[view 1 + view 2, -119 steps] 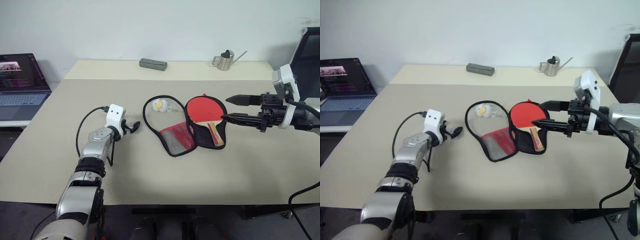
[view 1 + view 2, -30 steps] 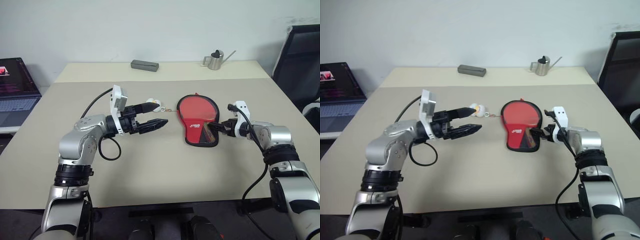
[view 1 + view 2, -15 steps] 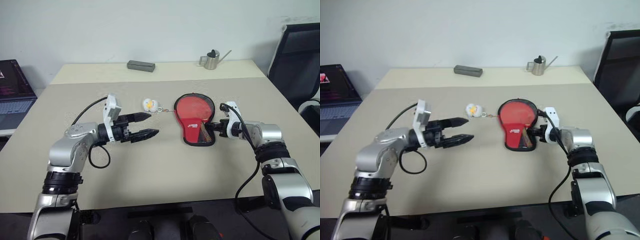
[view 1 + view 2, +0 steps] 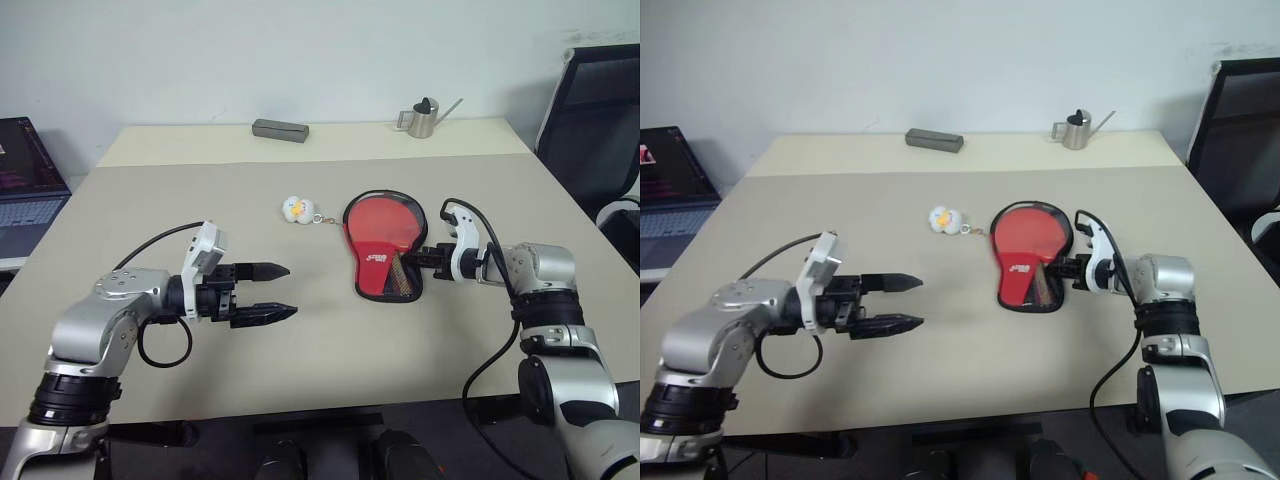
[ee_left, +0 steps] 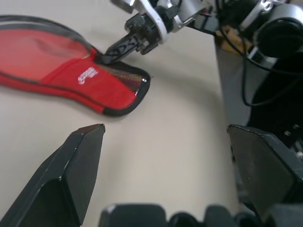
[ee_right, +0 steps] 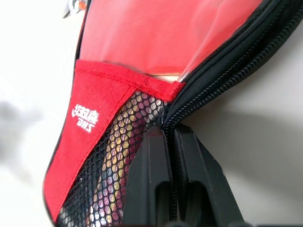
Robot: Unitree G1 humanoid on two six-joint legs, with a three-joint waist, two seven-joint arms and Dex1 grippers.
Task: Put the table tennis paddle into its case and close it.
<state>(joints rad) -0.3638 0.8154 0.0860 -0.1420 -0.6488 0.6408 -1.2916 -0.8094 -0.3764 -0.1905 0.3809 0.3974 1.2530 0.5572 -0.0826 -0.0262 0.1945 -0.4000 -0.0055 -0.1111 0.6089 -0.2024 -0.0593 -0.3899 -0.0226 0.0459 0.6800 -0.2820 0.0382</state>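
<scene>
The case (image 4: 385, 245) served as the landmark; it lay flat near the middle of the table (image 4: 330, 380).

Far to the left of the case stood a laptop (image 4: 22, 175) on a side surface beyond the table edge. Well left of the case, the left gripper (image 4: 268, 292) hung over the table with its two fingers spread wide and nothing between them. A second earlier it had pointed at the case from closer in; now it had drawn back toward the robot and away from the case, so this arm seemed to have finished its part.

Just left of the round end of the case lay the charm (image 4: 295, 208), joined to it by a short chain. Far behind the case were a grey bar (image 4: 279, 129) and a small metal can (image 4: 424, 116).

The case was folded over, red side up with its mesh pocket showing, and the paddle (image 6: 142, 33) was inside it; through the mesh the handle could probably be seen, though it was not sharp.

At the right edge of the case, beside the narrow end, the right gripper (image 6: 171, 137) was closed, as it had been a moment earlier. Its fingers were now pinched tight on the zip line; whether they really held the zip pull I could not tell. In my judgement, the paddle step was done and only the zipping was left.
</scene>
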